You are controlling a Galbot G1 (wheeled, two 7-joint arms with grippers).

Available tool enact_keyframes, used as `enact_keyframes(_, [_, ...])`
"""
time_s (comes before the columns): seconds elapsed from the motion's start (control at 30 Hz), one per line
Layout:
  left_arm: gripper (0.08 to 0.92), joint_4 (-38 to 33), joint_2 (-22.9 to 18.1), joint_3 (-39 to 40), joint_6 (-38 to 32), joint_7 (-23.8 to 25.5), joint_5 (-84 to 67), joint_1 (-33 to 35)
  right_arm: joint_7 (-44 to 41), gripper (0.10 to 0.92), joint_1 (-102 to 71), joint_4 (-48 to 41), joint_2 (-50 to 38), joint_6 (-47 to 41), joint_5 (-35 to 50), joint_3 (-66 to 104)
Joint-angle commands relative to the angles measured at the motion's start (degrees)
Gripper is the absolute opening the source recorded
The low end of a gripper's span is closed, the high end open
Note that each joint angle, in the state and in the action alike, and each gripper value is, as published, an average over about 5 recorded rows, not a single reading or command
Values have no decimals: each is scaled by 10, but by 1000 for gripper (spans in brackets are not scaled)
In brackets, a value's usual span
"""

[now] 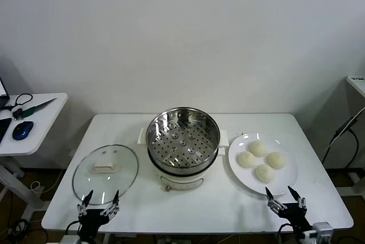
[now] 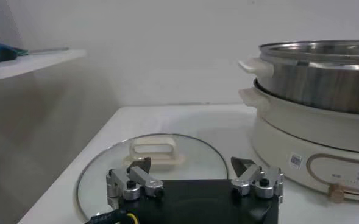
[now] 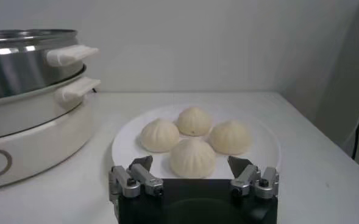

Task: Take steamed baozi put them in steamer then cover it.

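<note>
Four steamed baozi [image 3: 192,157] sit clustered on a white plate [image 3: 127,145] beside the empty steamer [image 1: 183,144]. They look soft, light and easily dented, so pinch one gently across its domed sides. Right hand [image 1: 285,198] and left hand [image 1: 98,204] both hover open at the counter [image 1: 228,204] edge

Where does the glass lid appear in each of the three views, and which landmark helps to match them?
Head view: the glass lid lies flat on the table, on the robot's left of the steamer.
Left wrist view: the lid lies just beyond the open left gripper.
Right wrist view: not in it.
Shared landmark: the steamer.
</note>
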Motion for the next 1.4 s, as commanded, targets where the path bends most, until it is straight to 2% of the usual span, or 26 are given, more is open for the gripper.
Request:
enact_keyframes(0.03, [823, -1, 1, 0, 0, 0, 0, 0, -2, 823, 101, -6, -38, -56, -18, 0])
enact_keyframes(0.2, [823, -6, 4, 1, -3, -2, -2, 5, -40, 823, 298, -70, -142, -115, -18, -97])
enact_keyframes(0.3, [823, -7, 4, 1, -4, -3, -2, 7, -109, 823, 430, -129, -222, -140, -42, -216])
enact_keyframes(0.4, [823, -8, 4, 2, -5, -3, -2, 8, -194, 823, 560, -183, -285, -129, -88, -368])
enact_keyframes(0.53, [823, -10, 3, 2, -5, -3, -1, 9, -375, 823, 782, -271, -334, -55, -173, -614])
enact_keyframes(0.67, [823, -9, 1, 1, -6, -4, 0, 11, -555, 823, 1002, -369, -324, 66, -250, -830])
enact_keyframes(0.83, [823, -4, -1, 2, -9, -4, 3, 10, -695, 823, 1185, -482, -262, 156, -225, -1021])
enact_keyframes(1.0, [823, 2, -4, 5, -9, -4, 4, 6, -737, 823, 1239, -542, -192, 157, -192, -1099])
enact_keyframes(1.17, [823, 6, -5, 5, -11, -5, 5, 5, -706, 823, 1197, -572, -142, 105, -175, -1106])
enact_keyframes(1.4, [823, 6, -6, 4, -13, -7, 7, 13, -674, 823, 1089, -616, -100, 71, -204, -1021])
